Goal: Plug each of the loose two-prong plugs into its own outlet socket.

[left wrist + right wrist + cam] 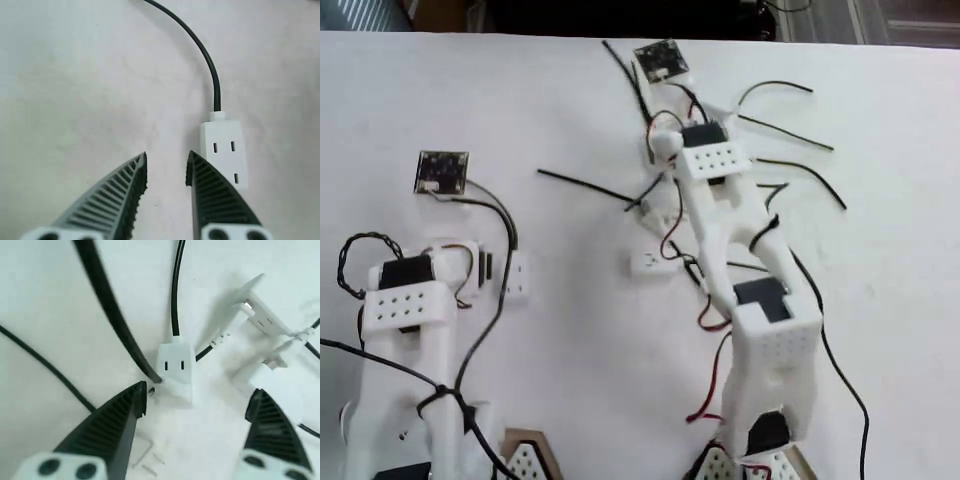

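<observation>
White worktop [880,300] carries everything, strewn with black cables [790,170]. At near left, the left tool [166,167] hangs low with its jaws a little apart and nothing between them. An outlet socket [223,152] on a black lead lies just beside one finger, slots up. Far of centre, the right tool [200,392] stands wide apart above another socket [175,367], near a white cluster [262,320] of plug parts I cannot sort out. No plug looks seated yet. The step, I judge, is picking a plug: choose one body, straddle its flat sides, keep cables out of the jaws, and close only once centred. The left tool could pin its socket against sliding during insertion.
</observation>
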You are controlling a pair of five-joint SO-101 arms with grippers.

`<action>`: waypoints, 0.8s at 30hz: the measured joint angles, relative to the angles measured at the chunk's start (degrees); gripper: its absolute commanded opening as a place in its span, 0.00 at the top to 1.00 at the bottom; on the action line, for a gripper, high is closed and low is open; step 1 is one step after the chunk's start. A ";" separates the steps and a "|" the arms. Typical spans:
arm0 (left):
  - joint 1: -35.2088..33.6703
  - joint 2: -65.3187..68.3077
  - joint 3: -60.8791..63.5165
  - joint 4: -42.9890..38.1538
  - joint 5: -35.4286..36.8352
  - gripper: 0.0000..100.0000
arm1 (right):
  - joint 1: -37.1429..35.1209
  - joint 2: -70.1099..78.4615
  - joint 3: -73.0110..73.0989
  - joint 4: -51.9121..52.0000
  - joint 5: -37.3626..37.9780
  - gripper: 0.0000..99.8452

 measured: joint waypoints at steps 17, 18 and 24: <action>0.00 0.00 0.00 0.00 0.00 0.86 | -3.69 -6.51 2.37 26.99 6.24 0.76; 0.00 0.00 0.00 0.00 0.00 0.86 | -3.69 -5.27 2.37 27.08 6.95 0.76; 0.00 0.00 0.00 0.00 0.00 0.86 | -3.60 3.34 0.26 26.90 7.65 0.76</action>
